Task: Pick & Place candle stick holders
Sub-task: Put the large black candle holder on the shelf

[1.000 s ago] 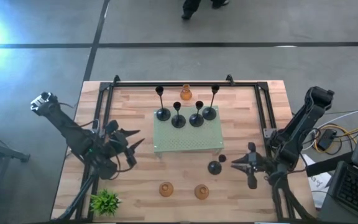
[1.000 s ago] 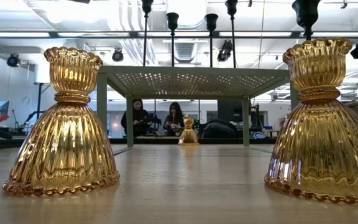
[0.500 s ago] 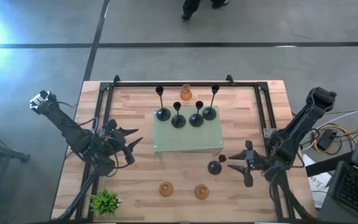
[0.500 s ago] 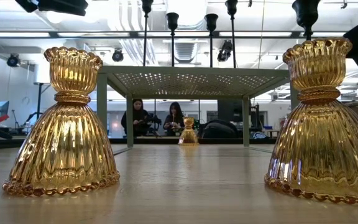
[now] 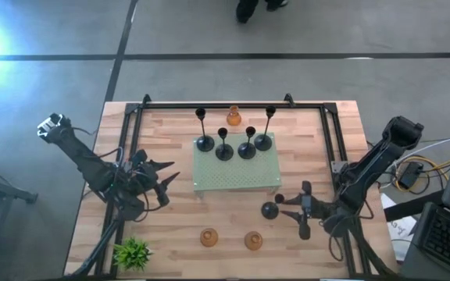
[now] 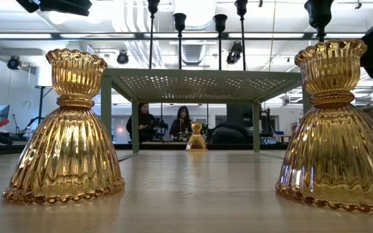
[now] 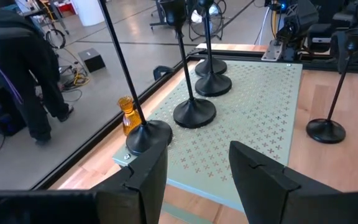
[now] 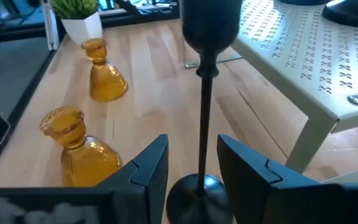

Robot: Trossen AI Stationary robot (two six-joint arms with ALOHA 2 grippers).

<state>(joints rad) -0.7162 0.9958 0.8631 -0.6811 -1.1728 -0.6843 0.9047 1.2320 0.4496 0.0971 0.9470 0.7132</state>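
Note:
A short black candle stick holder (image 5: pixel 269 210) stands on its round base on the wooden table, near the green perforated platform (image 5: pixel 237 178). My right gripper (image 5: pixel 291 209) is open, fingertips just short of its thin stem (image 8: pixel 202 124) without touching it. Several tall black holders (image 5: pixel 223 151) stand on the platform. One amber holder (image 5: pixel 233 117) stands behind the platform, and two more (image 5: pixel 208 236) (image 5: pixel 253 240) stand near the front edge. My left gripper (image 5: pixel 166 176) hovers open at the platform's left side, and nothing is between its fingers (image 7: pixel 151 174).
A small green plant (image 5: pixel 133 254) sits at the table's near left corner. A black frame (image 5: pixel 233 105) runs along the far and side edges. In the low view the two near amber holders (image 6: pixel 65 129) (image 6: pixel 335 129) fill the foreground. People sit beyond the table.
My right gripper has moved toward the table's left, up to the short black holder, so that its fingertips are now just short of the stem. The holder has stayed where it was.

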